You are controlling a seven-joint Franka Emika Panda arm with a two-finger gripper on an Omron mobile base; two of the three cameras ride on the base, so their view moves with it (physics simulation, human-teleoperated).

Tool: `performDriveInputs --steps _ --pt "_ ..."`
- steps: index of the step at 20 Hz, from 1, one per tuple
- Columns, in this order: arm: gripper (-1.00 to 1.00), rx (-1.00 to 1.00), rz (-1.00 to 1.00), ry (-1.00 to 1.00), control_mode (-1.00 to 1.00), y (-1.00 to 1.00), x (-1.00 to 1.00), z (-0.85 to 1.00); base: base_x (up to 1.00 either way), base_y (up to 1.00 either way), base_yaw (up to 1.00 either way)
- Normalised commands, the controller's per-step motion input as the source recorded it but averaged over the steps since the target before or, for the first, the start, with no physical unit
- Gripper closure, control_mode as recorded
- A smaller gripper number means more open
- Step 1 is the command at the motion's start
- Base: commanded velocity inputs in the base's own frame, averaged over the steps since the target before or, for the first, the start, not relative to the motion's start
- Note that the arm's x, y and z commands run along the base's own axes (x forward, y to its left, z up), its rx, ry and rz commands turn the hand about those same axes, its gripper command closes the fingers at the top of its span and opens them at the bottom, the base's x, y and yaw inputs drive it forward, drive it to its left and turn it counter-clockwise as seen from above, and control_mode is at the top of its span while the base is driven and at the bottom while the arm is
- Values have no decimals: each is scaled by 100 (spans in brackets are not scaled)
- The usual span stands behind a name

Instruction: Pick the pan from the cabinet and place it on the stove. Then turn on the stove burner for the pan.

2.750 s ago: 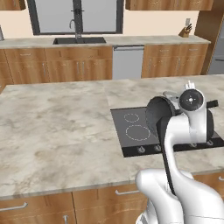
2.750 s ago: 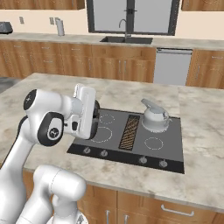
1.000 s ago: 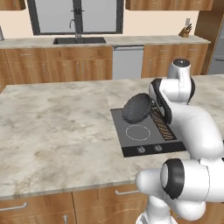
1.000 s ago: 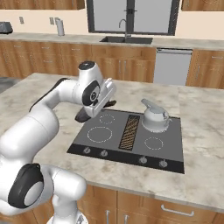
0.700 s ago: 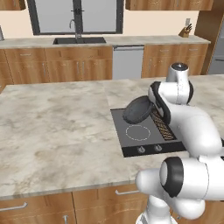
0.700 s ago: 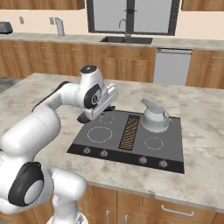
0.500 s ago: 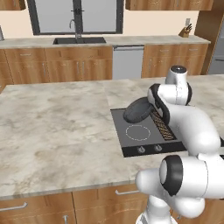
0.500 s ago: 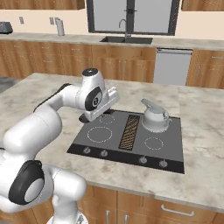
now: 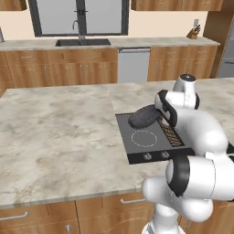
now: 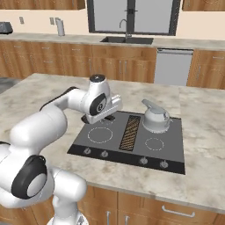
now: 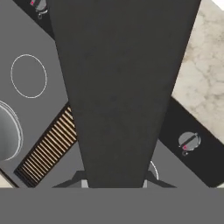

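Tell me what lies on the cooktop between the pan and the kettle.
In the right base view, the slatted centre vent strip of the stove lies between the pan, held at the rear left burner, and the kettle.

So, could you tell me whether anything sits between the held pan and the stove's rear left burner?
Nothing visible does. The pan hangs tilted in the gripper over that corner of the stove; the kettle stands on the rear right burner.

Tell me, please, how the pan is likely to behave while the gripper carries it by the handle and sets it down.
The pan, held at its straight handle, looks rigid, so it should keep its shape. Its round body hangs out beyond the gripper, tilted over the stove, so it will probably pull downward. Its shallow, flat-looking base should probably settle without rolling.
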Motion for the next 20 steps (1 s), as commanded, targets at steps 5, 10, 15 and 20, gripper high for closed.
performDriveInputs --steps 5,10,15,20 --pt "100 -1 -8 0 -100 16 13 -30 0 0 0" --pt "100 0 -9 0 -100 18 20 -27 0 0 0" --pt "100 0 -14 0 -100 7 26 -30 0 0 0" --pt "100 0 -17 0 -100 4 34 -28 0 0 0"
